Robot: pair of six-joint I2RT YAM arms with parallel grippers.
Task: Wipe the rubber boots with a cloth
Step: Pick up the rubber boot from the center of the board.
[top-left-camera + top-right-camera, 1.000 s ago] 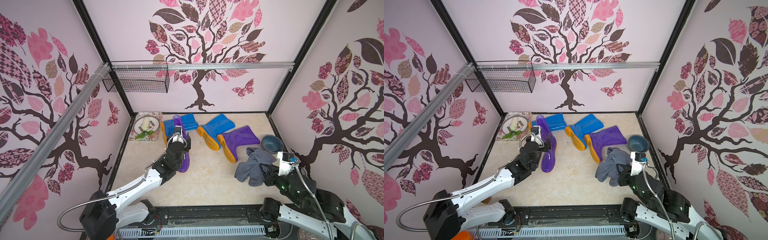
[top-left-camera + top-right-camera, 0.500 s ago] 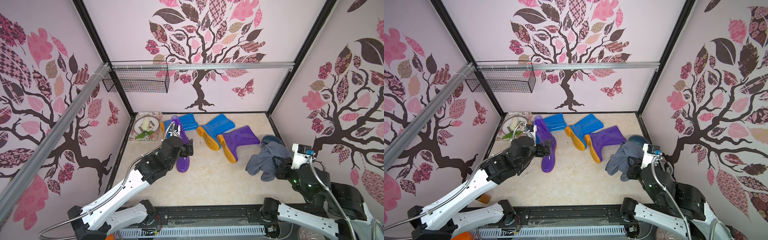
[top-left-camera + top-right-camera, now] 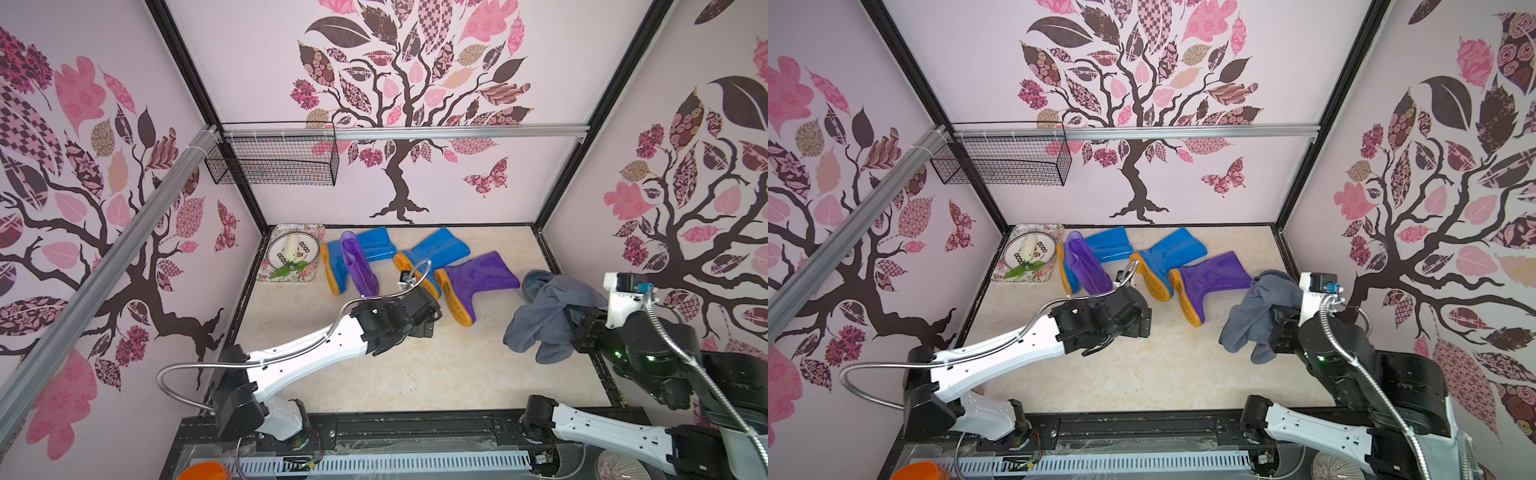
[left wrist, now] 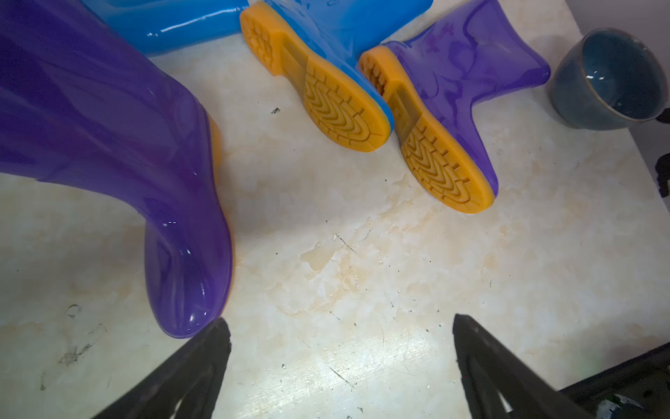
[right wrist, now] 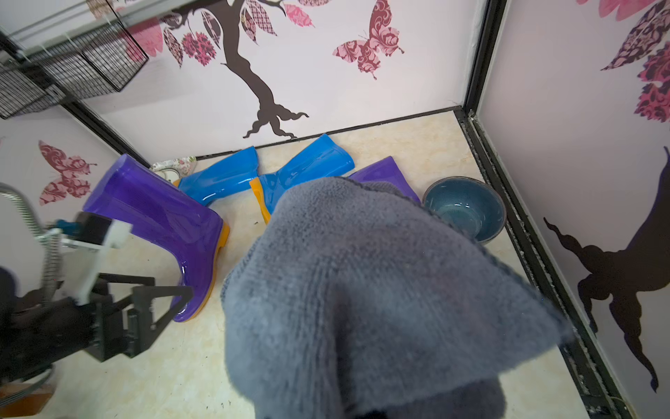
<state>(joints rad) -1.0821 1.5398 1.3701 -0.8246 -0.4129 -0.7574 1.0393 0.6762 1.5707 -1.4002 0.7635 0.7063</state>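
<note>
One purple rubber boot (image 3: 358, 266) stands upright at the back left; its glossy toe (image 4: 188, 290) lies just beside one finger of my left gripper (image 4: 339, 323). That gripper (image 3: 424, 328) is open, with only bare floor between its fingers. Two blue boots (image 3: 374, 245) (image 3: 436, 249) and a second purple boot (image 3: 482, 278) lie on their sides, orange soles facing forward. The grey-blue cloth (image 3: 544, 320) hangs off the floor at the right, with my right gripper (image 3: 579, 328) shut on it. In the right wrist view the cloth (image 5: 362, 290) hides the fingers.
A grey-blue bowl (image 3: 534, 282) sits by the right wall, partly behind the cloth. A floral tray (image 3: 307, 232) with a plate is in the back left corner. A wire basket (image 3: 274, 160) hangs on the back wall above it. Black frame rails edge the floor.
My left gripper opened, let go of the upright purple boot and drew back to the right, near its toe. My right arm lifted the cloth off the floor and carried it rightward.
</note>
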